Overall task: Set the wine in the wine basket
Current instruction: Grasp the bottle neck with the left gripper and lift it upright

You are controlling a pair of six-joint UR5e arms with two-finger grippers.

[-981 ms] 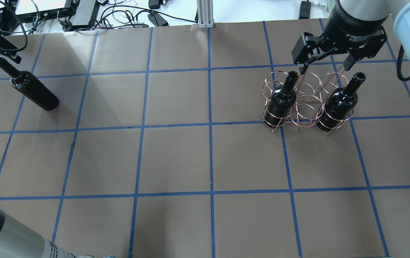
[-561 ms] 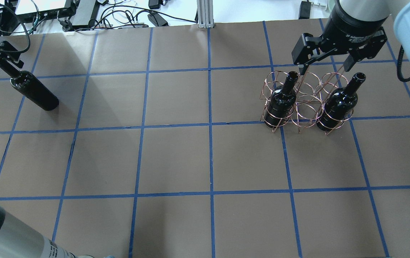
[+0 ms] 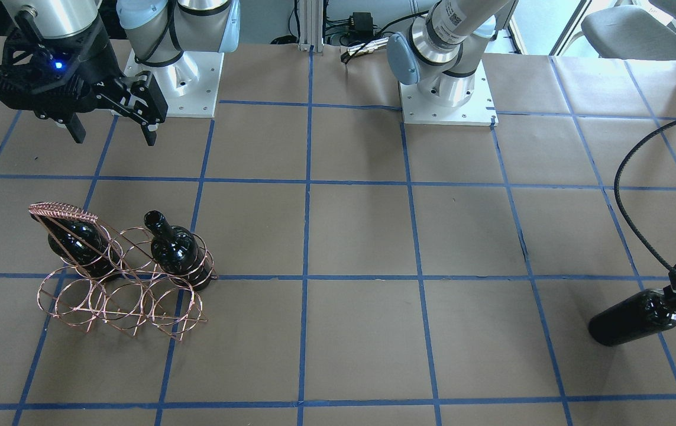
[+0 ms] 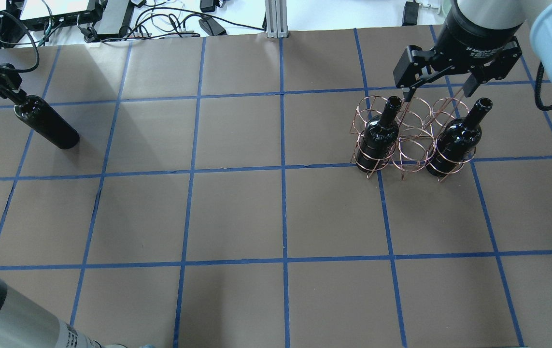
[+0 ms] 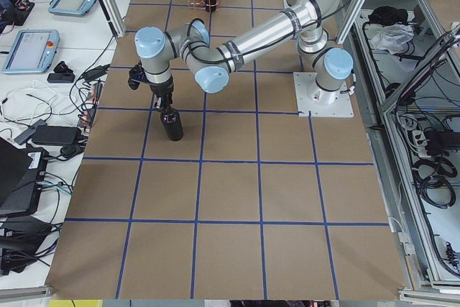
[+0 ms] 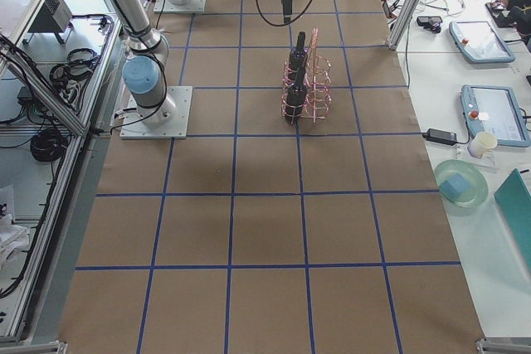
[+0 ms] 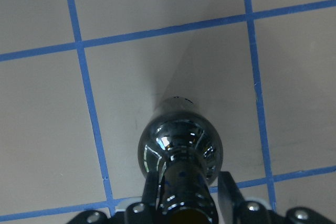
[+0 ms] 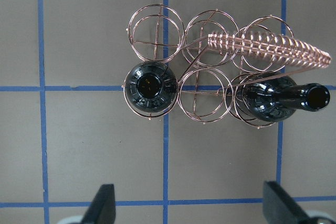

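Wine bottle is seen upright on the table at the far left of the overhead view, well apart from the wine basket. Its neck is hidden there under the left gripper, and its mouth is cut off by the lower edge of the left wrist view. In that view the fingers are set narrowly on both sides of the neck, with a thin gap visible on one side.

Further right, two more bottles are held in the end rings of the basket's row nearer the robot. One is partly covered by the slanted handle in the front-facing view. The right gripper is held spread wide above the basket, clear of it.

The table is covered with brown paper crossed by blue tape lines. Cables are seen beyond its far edge.
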